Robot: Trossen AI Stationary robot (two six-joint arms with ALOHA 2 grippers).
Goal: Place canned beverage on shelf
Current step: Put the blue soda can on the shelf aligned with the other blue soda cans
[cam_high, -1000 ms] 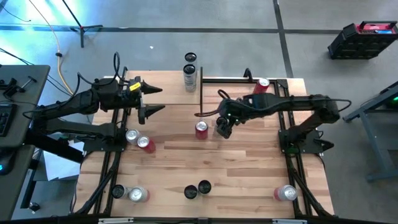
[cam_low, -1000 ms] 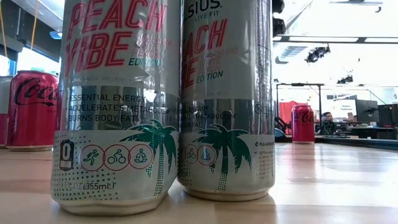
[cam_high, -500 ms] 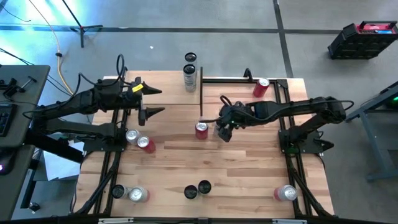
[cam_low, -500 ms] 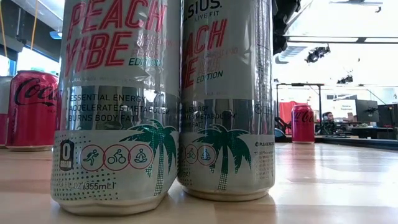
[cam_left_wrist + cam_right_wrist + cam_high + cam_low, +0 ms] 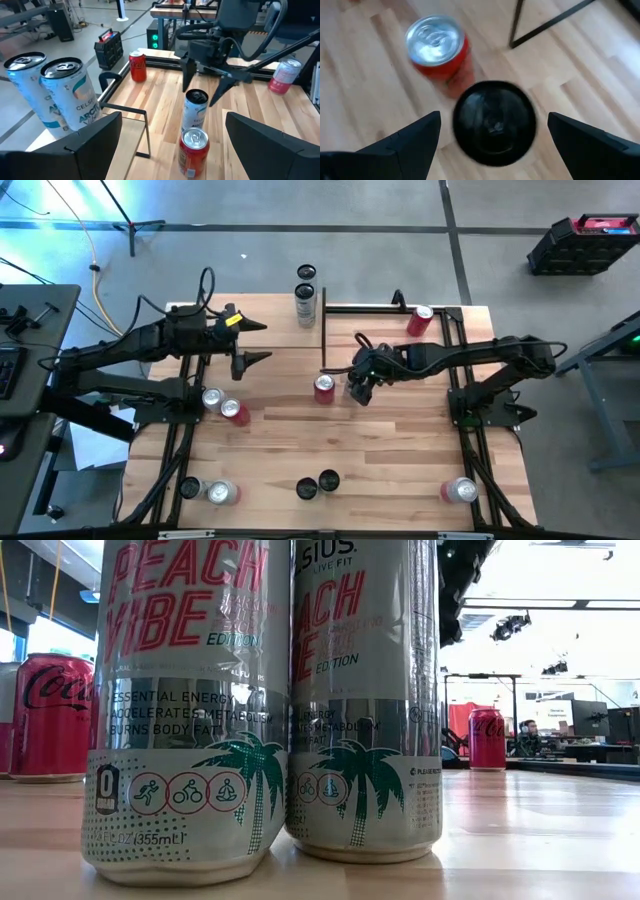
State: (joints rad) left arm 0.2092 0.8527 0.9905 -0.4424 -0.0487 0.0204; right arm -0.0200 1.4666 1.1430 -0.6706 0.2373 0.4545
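Nearest in the low view, two tall silver cans (image 5: 190, 710) fill the left half of the frame, with a red can (image 5: 50, 715) at the left edge.

At the centre of the high view the right tool (image 5: 360, 387) is held over a black-topped can (image 5: 494, 120), fingers spread wide and clamped on nothing; in the right wrist view that can lies centred between the two fingers (image 5: 407, 145). Just beside it, to the picture's left, stands a red cola can (image 5: 324, 388). The shelf (image 5: 395, 330) is seen above and right of both, its corner post close by.

For a clean grasp, a straight descent is judged best, with the fingers lowered astride the can body and kept clear of the red neighbour and the post before closing.

The left tool (image 5: 245, 342), left of centre, is also spread apart and empty.

Compared with a second ago, the right tool has been lowered slightly, and the left arm has been moved a little to the right.
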